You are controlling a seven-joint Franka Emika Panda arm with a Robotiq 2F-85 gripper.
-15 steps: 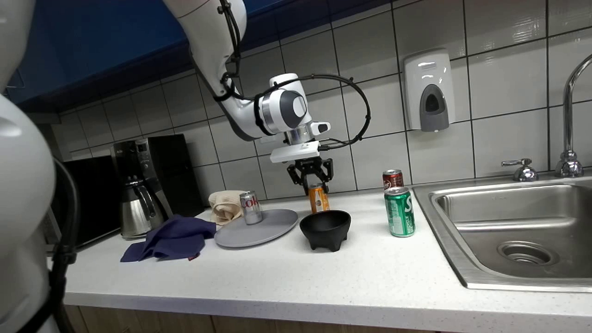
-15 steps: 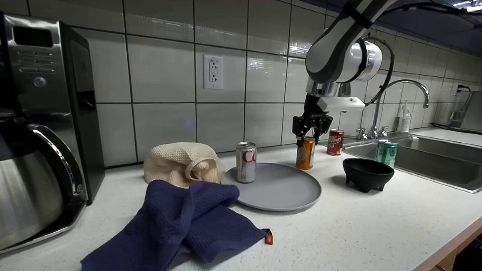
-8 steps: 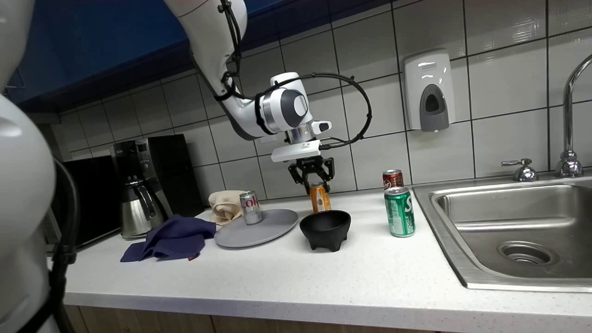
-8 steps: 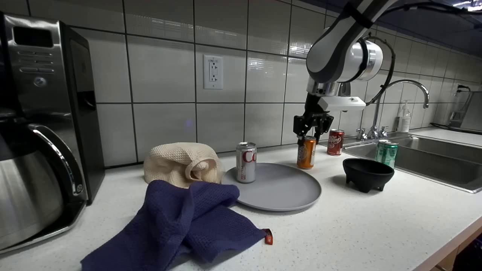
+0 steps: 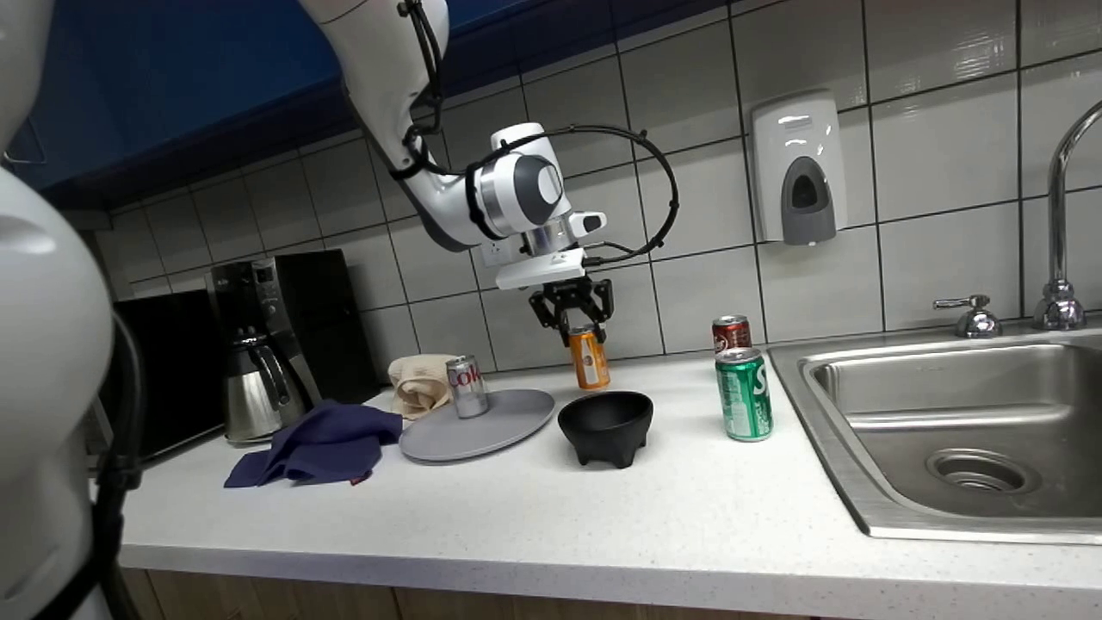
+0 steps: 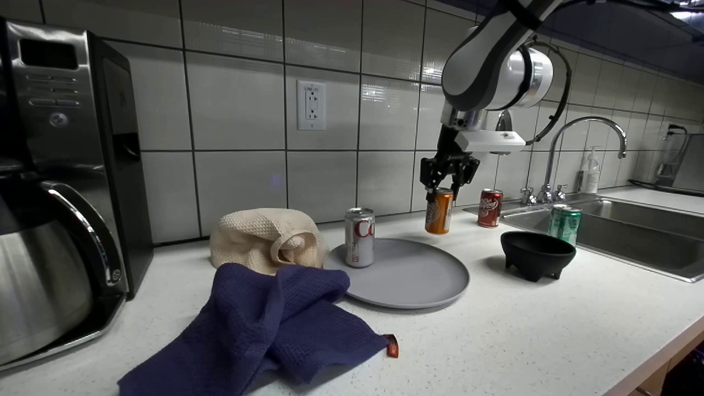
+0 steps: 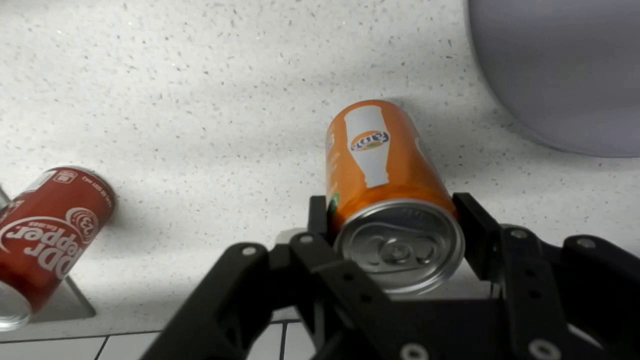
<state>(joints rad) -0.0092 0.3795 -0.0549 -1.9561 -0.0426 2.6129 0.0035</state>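
Jaws pinch the orange Fanta can [image 7: 385, 165] by both flanks, close to its upper rim — we read its label from the wrist, where the silver top [image 7: 400, 260] faces us. The gripper [image 5: 584, 334] points down, and in both exterior views we see the can hanging under it, leaning a little, with its base just above the white countertop [image 5: 482, 508]. From the wrist, the can is between the gray plate [image 6: 418, 280] and the red Dr Pepper can [image 7: 55, 235], apart from both. In an exterior view we find the black bowl [image 5: 606, 428], on its stubby feet, just in front of the held can.

On the plate a silver Coke can [image 6: 360, 239] stands upright. A cream cloth [image 6: 247, 236] is bunched near the plate by the tiled wall [image 6: 236, 99], and a navy cloth [image 6: 258, 324] lies crumpled beside it — we cannot tell whether either touches the plate. We see a green can [image 5: 746, 400] upright beside the steel sink [image 5: 844, 448], partly hiding the Dr Pepper can from that angle. A coffee maker [image 6: 66, 143] with a steel carafe [image 6: 38, 286] stands on the other side of the cloths from the sink.
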